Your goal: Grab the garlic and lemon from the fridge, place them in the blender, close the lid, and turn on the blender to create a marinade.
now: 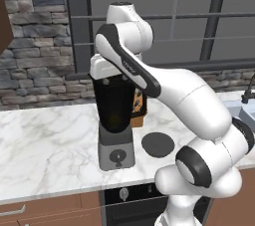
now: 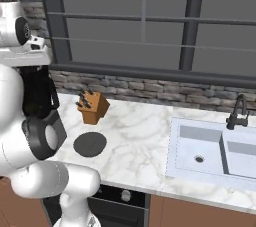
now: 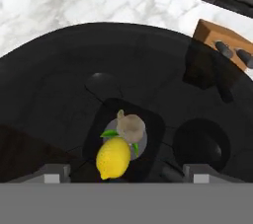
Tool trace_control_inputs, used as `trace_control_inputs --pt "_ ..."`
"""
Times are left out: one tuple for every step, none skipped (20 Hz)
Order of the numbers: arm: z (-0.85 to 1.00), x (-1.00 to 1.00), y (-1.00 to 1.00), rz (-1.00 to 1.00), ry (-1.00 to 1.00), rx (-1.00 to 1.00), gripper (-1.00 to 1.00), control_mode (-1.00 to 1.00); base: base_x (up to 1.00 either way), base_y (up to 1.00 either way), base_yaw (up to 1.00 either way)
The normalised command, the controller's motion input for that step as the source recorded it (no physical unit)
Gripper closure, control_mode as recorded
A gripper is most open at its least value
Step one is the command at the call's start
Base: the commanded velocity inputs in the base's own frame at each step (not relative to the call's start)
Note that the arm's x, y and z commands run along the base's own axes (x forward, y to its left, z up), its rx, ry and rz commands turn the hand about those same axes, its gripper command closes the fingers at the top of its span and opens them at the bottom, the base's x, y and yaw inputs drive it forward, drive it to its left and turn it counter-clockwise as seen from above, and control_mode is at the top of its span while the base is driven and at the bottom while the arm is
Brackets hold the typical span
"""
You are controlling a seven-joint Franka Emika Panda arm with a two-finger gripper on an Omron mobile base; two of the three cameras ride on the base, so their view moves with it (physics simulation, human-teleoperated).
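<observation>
Two ingredients are down in the blender point(image 1: 115, 115) already: lemon point(image 3: 113, 158) and garlic point(image 3: 130, 127) lie touching at the jar bottom, seen from the hand cam looking straight in. So the loading step looks done; lid step is next, by my read.

Going left to right in the left base view: stone wall, then marble counter point(image 1: 45, 145) w/ grey veins, glossy. Blender stands on it, dark see-through jar on a grey-silver base w/ round front knob. Arm's hand sits right over the jar mouth. Gripper point(image 3: 126, 171) has its jaws apart, nothing between them; tips show as two small grey blocks at the bottom of the hand cam. Just right of the base lies the lid point(image 1: 158, 145), flat dark matte disc, flat on the counter, not on the jar. Behind it, wooden knife block point(image 2: 93, 107), angular, dark handles sticking out. Far right: pale sink point(image 2: 210, 153) w/ dark tap.

Lemon is smooth, bright yellow, nub at one end; garlic is tan, lumpy, pointed.

Next move prob needs: lift clear of jar, shift right, come down on the thin disc. Flat lid gives little edge to pinch, so could slip.
</observation>
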Motion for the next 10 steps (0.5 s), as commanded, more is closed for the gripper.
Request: trace_control_inputs --pt "0.00 -0.25 0.00 0.01 -0.04 -0.01 -1.00 -1.00 0.00 0.00 0.00" --pt "0.10 -0.33 0.00 0.01 -0.09 0.00 -1.00 -1.00 0.00 0.00 0.00" --pt "0.24 -0.39 0.00 0.00 -0.12 0.00 -1.00 -1.00 0.00 0.00 0.00" --pt "0.41 -0.39 0.00 0.00 -0.13 0.00 -1.00 -1.00 0.00 0.00 0.00" --pt "0.54 -0.41 0.00 0.00 -0.18 0.00 -1.00 -1.00 0.00 0.00 0.00" --pt "0.61 -0.44 0.00 0.02 -0.19 0.00 -1.00 -1.00 0.00 0.00 0.00" --pt "0.67 -0.50 -0.09 0.02 -0.21 0.00 -1.00 -1.00 0.00 0.00 0.00" --pt "0.75 -0.53 -0.18 0.02 -0.23 0.00 -1.00 -1.00 0.00 0.00 0.00" --pt "0.74 -0.55 -0.21 0.02 -0.24 0.00 -1.00 -1.00 0.00 0.00 0.00" --pt "0.70 -0.61 -0.37 0.02 -0.24 0.00 -1.00 -1.00 0.00 0.00 0.00"
